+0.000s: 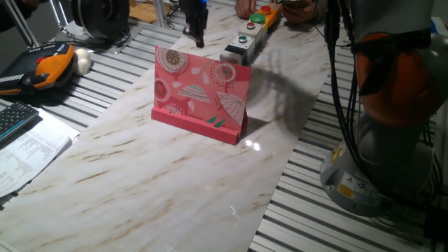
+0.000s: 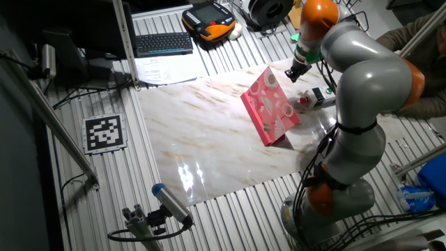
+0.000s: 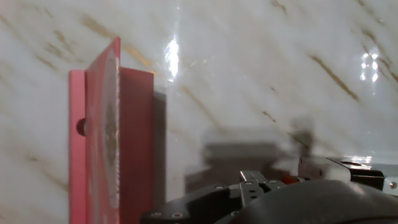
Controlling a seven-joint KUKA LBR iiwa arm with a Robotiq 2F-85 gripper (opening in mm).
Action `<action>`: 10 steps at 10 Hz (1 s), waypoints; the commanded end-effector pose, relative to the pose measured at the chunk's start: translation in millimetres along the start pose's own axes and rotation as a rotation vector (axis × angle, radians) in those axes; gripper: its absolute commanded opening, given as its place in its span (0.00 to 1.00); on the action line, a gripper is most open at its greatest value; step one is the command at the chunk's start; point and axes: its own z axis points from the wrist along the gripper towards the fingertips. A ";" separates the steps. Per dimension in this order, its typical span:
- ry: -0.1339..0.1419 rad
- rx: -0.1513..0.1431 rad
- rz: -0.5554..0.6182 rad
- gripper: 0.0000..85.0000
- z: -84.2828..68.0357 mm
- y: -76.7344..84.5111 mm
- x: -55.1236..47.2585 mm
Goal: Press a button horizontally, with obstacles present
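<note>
Worktop (image 1: 175, 182): a long marble-look slab with brown streaks, laid over ribbed metal slats, glare spots on it near the front.
Card (image 1: 201, 94): the pink-red board with flower and umbrella drawings stood upright on its pink lip, pretty much mid-slab. The other fixed view had it (image 2: 271, 106) side-on and angled. In the hand view (image 3: 106, 137) it was seen edge-on at the left, top edge toward the camera.
Button box (image 1: 252, 33): a long strip of boxes past the card at the far end of the slab, a red button and a green one on top at the far end, a grey and black unit at the near end. In the other fixed view only a small bit (image 2: 315, 97) showed beside the card, partly behind the arm.
Gripper (image 1: 194, 29): dark, hanging above the far end of the slab, left of the button strip and behind the card's line, touching neither as far as I could see. In the other fixed view (image 2: 295, 72) it sat just beyond the card's top corner.
Fingers: pressed together, dark and small in both room views.
Side stuff: an orange and black handheld controller (image 1: 49, 66), a keyboard (image 1: 15, 119) and some printed sheets (image 1: 28, 154) off to the left on the slats.
</note>
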 end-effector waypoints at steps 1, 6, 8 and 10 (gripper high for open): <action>-0.004 0.026 -0.013 0.00 8.9 0.2 3.1; -0.044 0.033 -0.055 0.00 50.3 -19.5 18.7; -0.051 0.026 -0.062 0.00 62.9 -24.1 18.4; -0.045 0.024 -0.062 0.00 74.5 -29.6 21.7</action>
